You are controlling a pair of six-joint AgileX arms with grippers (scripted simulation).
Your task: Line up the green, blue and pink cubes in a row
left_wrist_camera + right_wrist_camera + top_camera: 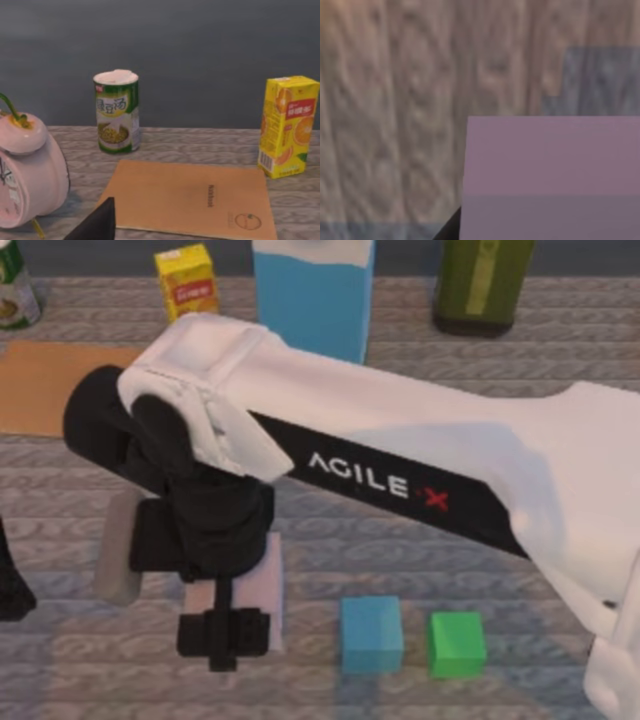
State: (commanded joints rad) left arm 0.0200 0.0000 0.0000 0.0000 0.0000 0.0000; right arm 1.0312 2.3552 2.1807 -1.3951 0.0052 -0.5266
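My right pincer point(222, 632) grips the matte pink cube point(268, 585) above the wood-grain counter point(540, 560), left of the blue cube point(371, 634) and green cube point(457, 644).

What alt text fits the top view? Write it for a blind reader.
The right arm's claw sits over the pink cube above the table's front; to its right the blue cube and green cube stand side by side.

I count three plain matte cubes, one pale lilac-pink point(268, 580), one light turquoise-blue point(371, 633) and one bright green point(457, 643), plus one yellow juice box point(187, 280) at eleven o'clock and one tall blue carton point(314, 295) at twelve.
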